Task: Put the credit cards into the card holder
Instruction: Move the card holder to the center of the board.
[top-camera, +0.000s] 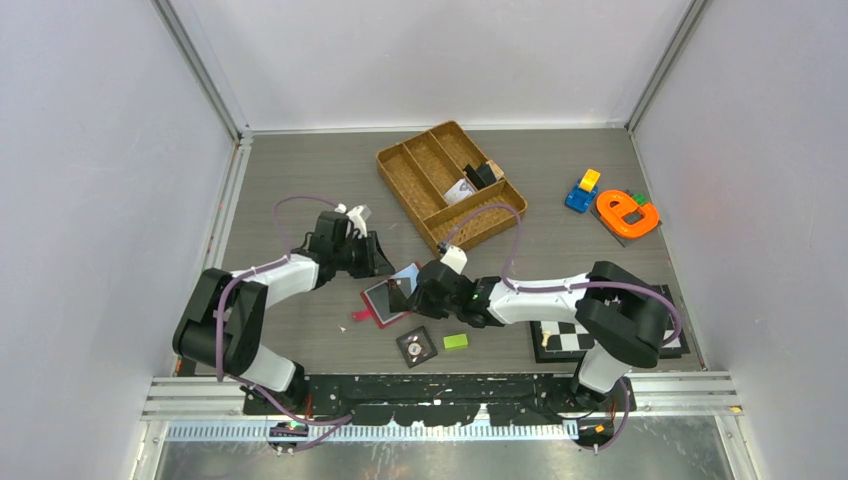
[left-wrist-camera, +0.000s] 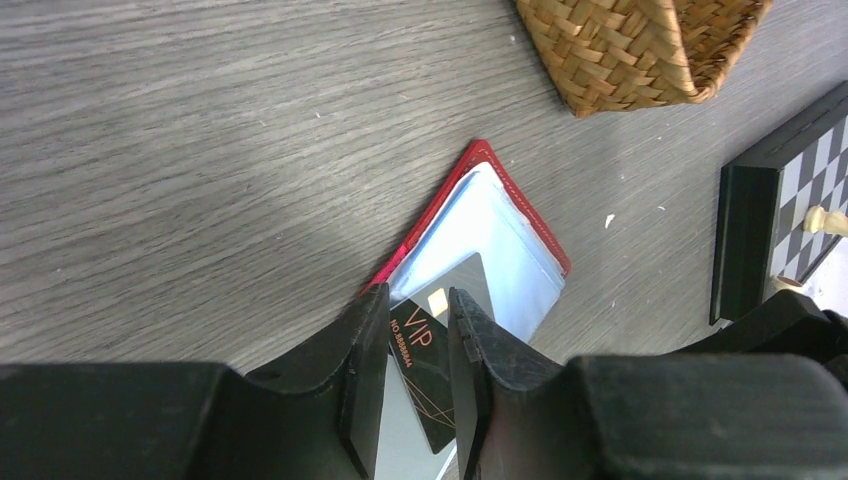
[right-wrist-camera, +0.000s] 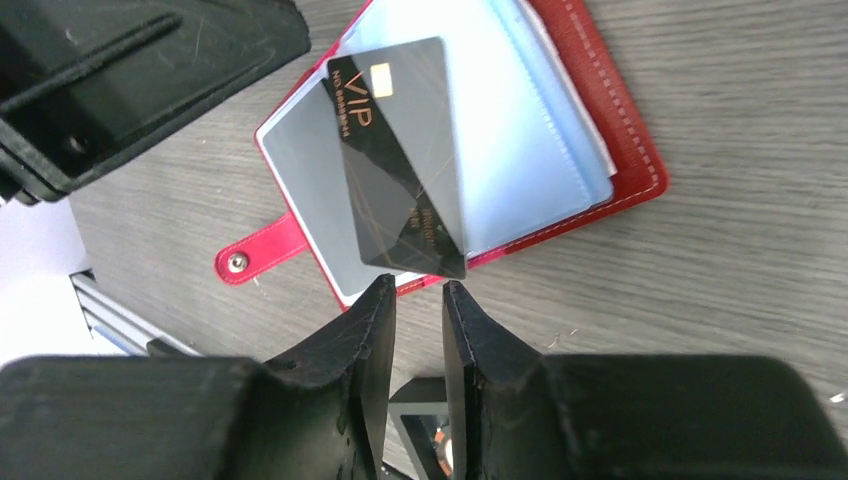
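Observation:
The card holder lies open on the table, red with light blue-grey pockets and a closing tab. A black credit card with gold "VIP" lettering lies slanted across its open pockets. My left gripper hovers over the card's far end. Its fingers are a narrow gap apart, and the flat card shows through that gap. My right gripper sits at the card's near corner. Its fingers are slightly apart with nothing between them.
A woven brown divided tray stands behind the wallet. A black tile with a dial and a green block lie in front of it. A chessboard sits under the right arm. Orange and blue-yellow toys are at the far right.

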